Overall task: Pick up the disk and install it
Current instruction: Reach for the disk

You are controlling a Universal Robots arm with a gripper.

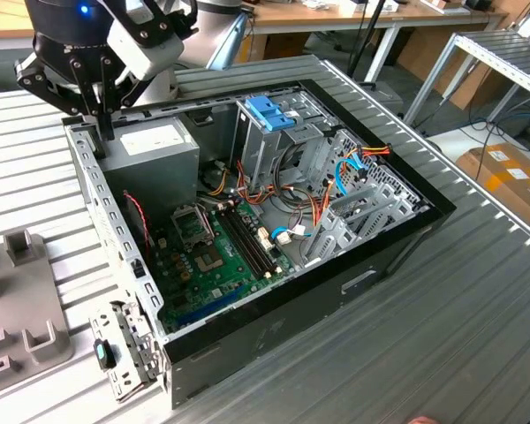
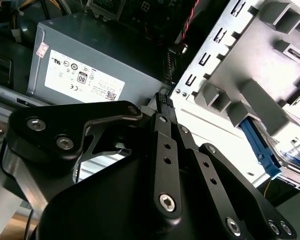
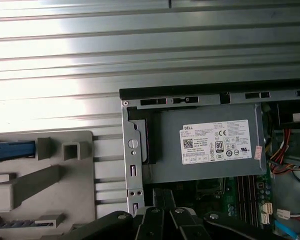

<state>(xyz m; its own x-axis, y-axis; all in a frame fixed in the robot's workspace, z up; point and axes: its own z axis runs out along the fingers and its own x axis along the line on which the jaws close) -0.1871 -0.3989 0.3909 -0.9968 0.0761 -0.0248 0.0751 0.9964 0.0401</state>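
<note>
The disk lies in a grey holder point(image 3: 65, 175) on the table beside the computer case; its blue rail point(image 3: 12, 150) shows at the picture's edge in the first wrist view. In the second wrist view the disk point(image 2: 262, 150) shows as a blue rail between the holder's grey blocks. My gripper point(image 1: 102, 124) hangs over the case's far corner at the exterior view's left, by the power supply point(image 1: 155, 146), apart from the disk. Its black fingers meet at the tips point(image 2: 162, 99) with nothing between them.
The open computer case point(image 1: 397, 243) holds a motherboard point(image 1: 212, 256), cables and a tall metal cage topped by a blue bracket point(image 1: 269, 113). The grey holder point(image 1: 18, 291) sits at the exterior view's left on the ribbed metal table point(image 1: 442, 336). The case's rear wall point(image 2: 215, 65) stands between gripper and holder.
</note>
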